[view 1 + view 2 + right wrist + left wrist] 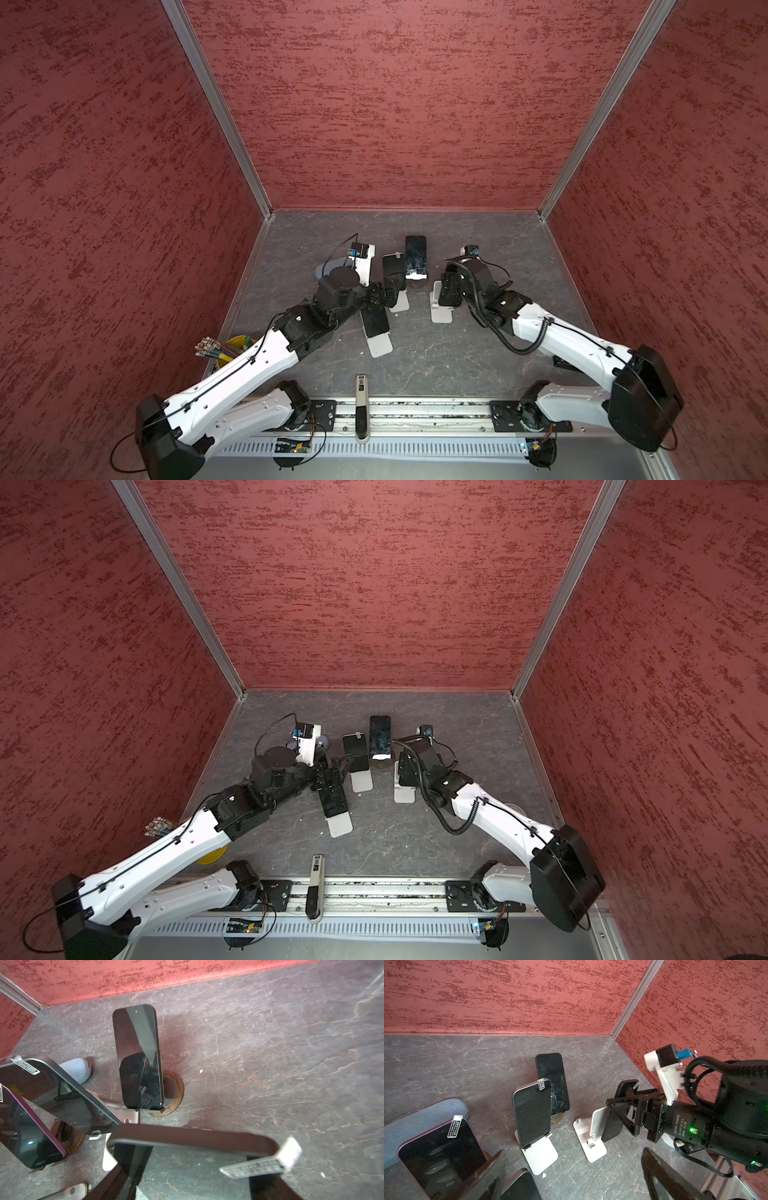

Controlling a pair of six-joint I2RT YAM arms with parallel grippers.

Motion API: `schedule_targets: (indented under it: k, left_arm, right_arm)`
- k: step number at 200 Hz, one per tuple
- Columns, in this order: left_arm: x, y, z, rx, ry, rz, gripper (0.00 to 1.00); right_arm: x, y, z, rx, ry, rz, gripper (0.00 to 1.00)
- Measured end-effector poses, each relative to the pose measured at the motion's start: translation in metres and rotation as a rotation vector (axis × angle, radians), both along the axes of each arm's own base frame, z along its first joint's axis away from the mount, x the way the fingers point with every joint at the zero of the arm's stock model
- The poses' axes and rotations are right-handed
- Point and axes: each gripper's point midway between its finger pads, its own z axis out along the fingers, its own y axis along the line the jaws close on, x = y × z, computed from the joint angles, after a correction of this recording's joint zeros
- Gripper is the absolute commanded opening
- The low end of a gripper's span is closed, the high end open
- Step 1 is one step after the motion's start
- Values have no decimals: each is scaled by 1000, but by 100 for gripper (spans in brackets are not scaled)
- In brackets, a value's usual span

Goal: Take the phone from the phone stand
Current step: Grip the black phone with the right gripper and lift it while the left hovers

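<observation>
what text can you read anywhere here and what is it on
"DAMIAO": on the right arm's black motor housing, left wrist view; smaller lines beside it unreadable.
White sticker on the grey phone: too small to read.
White sticker on the purple phone: too small.
Label on the front bar: blurred.

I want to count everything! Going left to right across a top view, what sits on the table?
Yellow pencil cup → nearest phone → farthest phone, on its round wooden stand → rightmost white stand.
</observation>
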Motion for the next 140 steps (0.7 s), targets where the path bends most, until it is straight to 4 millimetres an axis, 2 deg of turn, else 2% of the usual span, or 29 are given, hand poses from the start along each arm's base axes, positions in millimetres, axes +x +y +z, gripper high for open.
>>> schedule_targets:
  k: [91, 140]
  left_arm:
    - [1, -7, 2, -15, -5, -24, 100]
    - [-1, -11, 5, -19, -18, -51, 99]
  right_arm:
    - [-15, -42, 10, -139, -10, -76, 50]
    - [-16, -68, -9, -172, 38, -121, 50]
